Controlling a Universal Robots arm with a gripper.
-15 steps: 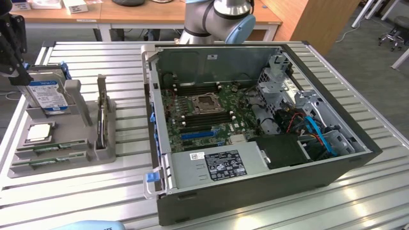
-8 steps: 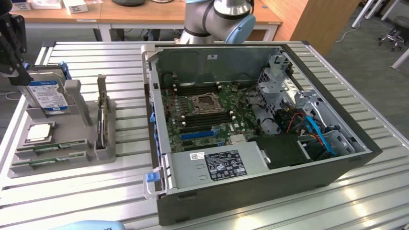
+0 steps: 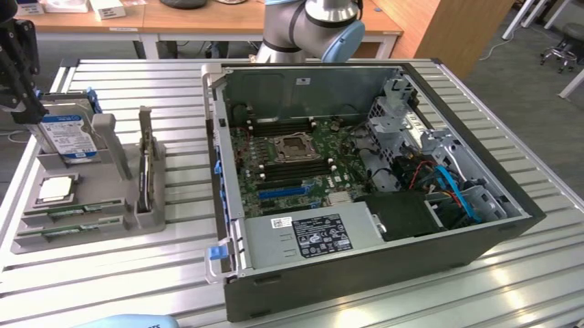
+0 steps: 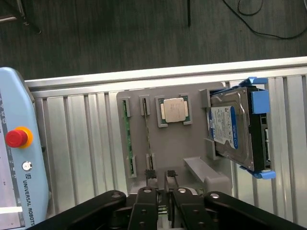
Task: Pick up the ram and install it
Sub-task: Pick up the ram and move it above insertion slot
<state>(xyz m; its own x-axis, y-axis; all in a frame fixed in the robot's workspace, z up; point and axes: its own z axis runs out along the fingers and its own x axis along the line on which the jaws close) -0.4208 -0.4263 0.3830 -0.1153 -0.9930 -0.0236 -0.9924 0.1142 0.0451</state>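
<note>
Two green ram sticks (image 3: 73,209) lie side by side in slots of a grey holder tray (image 3: 100,236) on the exterior view's left. From the wrist they show as thin green strips (image 4: 128,139), on edge in their slots. My black gripper (image 3: 18,102) hangs at the far left above the tray's hard-drive end. In the wrist view its fingertips (image 4: 161,175) stand a little apart, open, over the tray's edge, with nothing between them. The open computer case (image 3: 511,225) lies on its side, its motherboard (image 3: 292,160) and long memory slots bare.
In the tray, a silver hard drive (image 4: 232,129) in a blue bracket stands beside a square processor chip (image 4: 173,110). A grey upright post (image 3: 144,160) rises from the tray. A teach pendant with a red button (image 4: 18,138) lies on the slatted table (image 3: 119,287).
</note>
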